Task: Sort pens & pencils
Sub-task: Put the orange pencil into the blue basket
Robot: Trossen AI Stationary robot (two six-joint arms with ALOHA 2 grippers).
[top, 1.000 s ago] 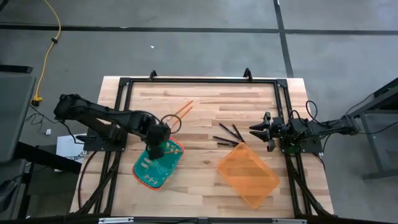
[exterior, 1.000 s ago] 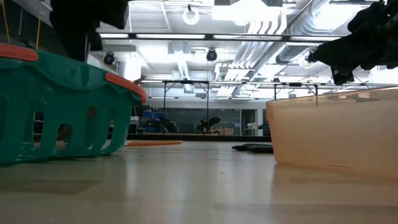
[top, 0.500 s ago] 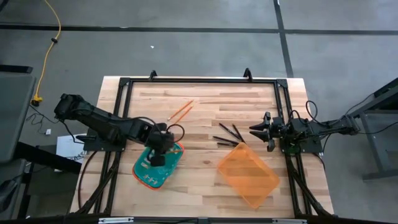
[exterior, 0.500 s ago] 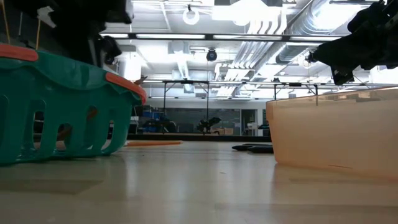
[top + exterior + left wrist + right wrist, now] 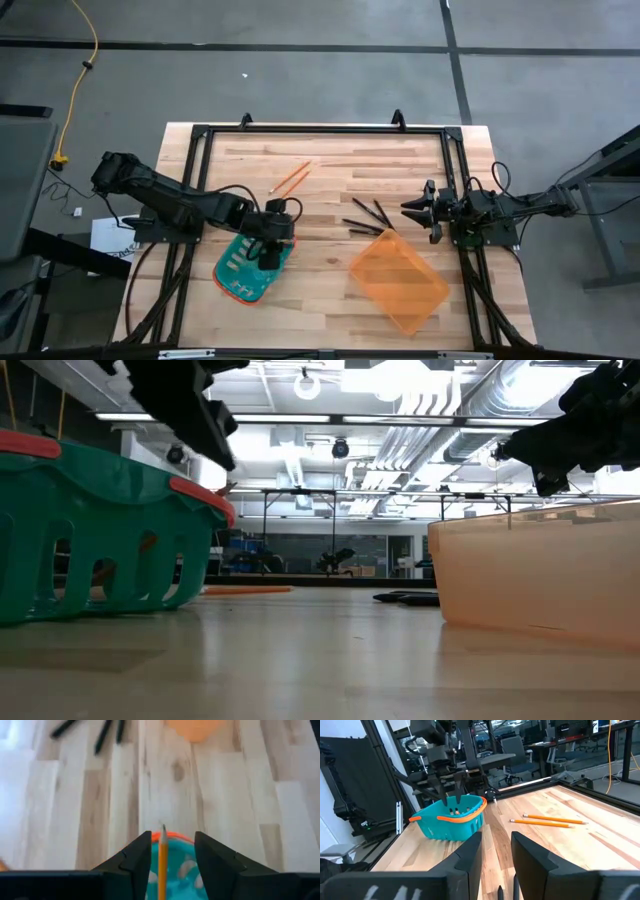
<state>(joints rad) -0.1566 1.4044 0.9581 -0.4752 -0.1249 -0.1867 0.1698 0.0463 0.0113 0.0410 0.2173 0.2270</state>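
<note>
My left gripper (image 5: 172, 850) stands open over the far right rim of the teal basket (image 5: 240, 275). One orange pencil (image 5: 162, 865) shows in the gap between its fingers, tip forward, with space on either side; its rear end is out of the picture. Two more pencils (image 5: 290, 178) lie flat on the table beyond the basket. Several black pens (image 5: 365, 218) lie flat at mid-table next to the orange bin (image 5: 398, 282). My right gripper (image 5: 492, 865) waits open at the table's right side, near the pens.
A black frame (image 5: 320, 130) runs around the table top. Bare wood lies between the basket and the orange bin. The basket has an orange rim (image 5: 465, 817) and slotted walls. Beyond the table the room shows chairs and desks.
My left gripper has opened and let go of the pencil it held. It has also shifted a little toward the table's right edge over the basket and has tipped from pointing straight down to slanting.
</note>
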